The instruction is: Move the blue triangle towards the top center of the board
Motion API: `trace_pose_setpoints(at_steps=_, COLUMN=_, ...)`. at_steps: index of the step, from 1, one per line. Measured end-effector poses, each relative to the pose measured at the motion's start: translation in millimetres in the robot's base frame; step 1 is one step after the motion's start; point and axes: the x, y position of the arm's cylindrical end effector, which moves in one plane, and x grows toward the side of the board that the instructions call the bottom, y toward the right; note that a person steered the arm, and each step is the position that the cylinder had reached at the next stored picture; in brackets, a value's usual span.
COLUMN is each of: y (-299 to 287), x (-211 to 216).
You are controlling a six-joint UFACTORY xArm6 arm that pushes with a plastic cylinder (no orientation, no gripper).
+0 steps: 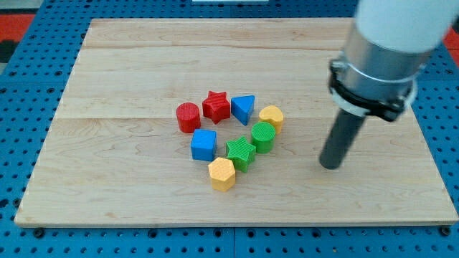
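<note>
At view's right, my tip (330, 164) sits well apart from blue triangle (242, 108); no hand fitted, just rod.

The pale wooden bench (129, 64) carries 8 blocks in a loose ring near its middle: red cylinder (188, 117), red star (216, 106), blue triangle (243, 109), yellow heart (271, 116), green cylinder (263, 137), green star (241, 153), yellow hexagon (221, 173), blue cube (204, 145).
</note>
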Motion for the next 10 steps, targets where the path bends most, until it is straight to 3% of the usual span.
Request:
trace_pose_setpoints(at_steps=2, y=-45, x=-29)
trace_pose_setpoints(at_steps=10, y=-43, x=-32)
